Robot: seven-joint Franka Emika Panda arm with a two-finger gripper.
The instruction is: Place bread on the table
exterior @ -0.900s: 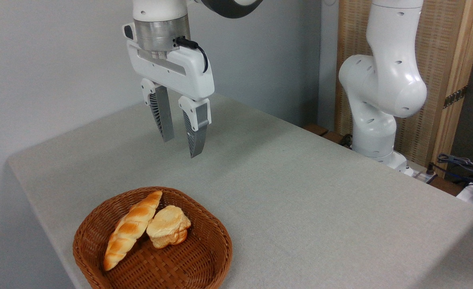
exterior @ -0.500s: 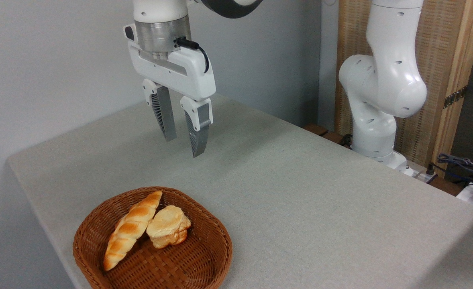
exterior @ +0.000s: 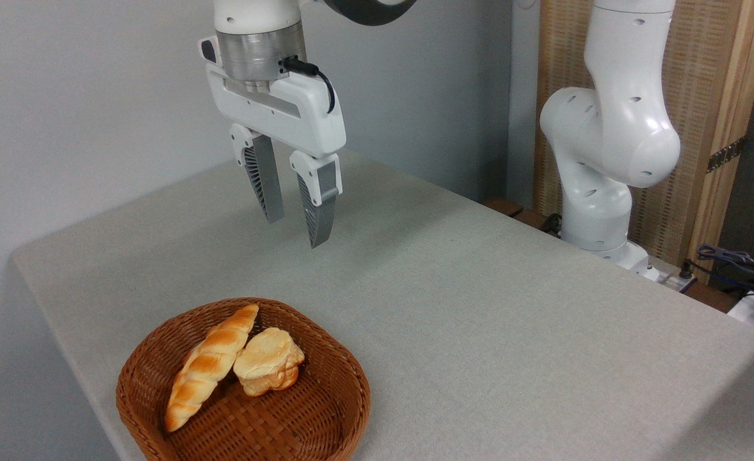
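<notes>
Bread (exterior: 209, 365) lies in a brown wicker basket (exterior: 326, 410) at the near left corner of the grey tabletop (exterior: 479, 320), untouched. The long twisted loaf, golden-orange with pale stripes, runs on a slant from the basket's far rim down toward its near left side. A short, round, pale bun (exterior: 268, 362) sits just beside it on the right, touching the loaf along its middle.

High above the far part of the tabletop hangs the white tool (exterior: 297, 227), well apart from the basket and holding nothing. Its two grey ribbed fingers (exterior: 263, 182) point downward and stand apart with a clear gap between them, so the tool is open. A black cable (exterior: 316, 75) loops from the metal wrist collar to the tool's white body.

On the right, past the tabletop's far edge, the arm's white base (exterior: 601, 211) rises in front of a wooden-framed woven panel (exterior: 716, 115). Loose cables (exterior: 735, 262) lie at the far right edge of the scene. A plain pale wall (exterior: 82, 96) fills the background behind the tabletop.
</notes>
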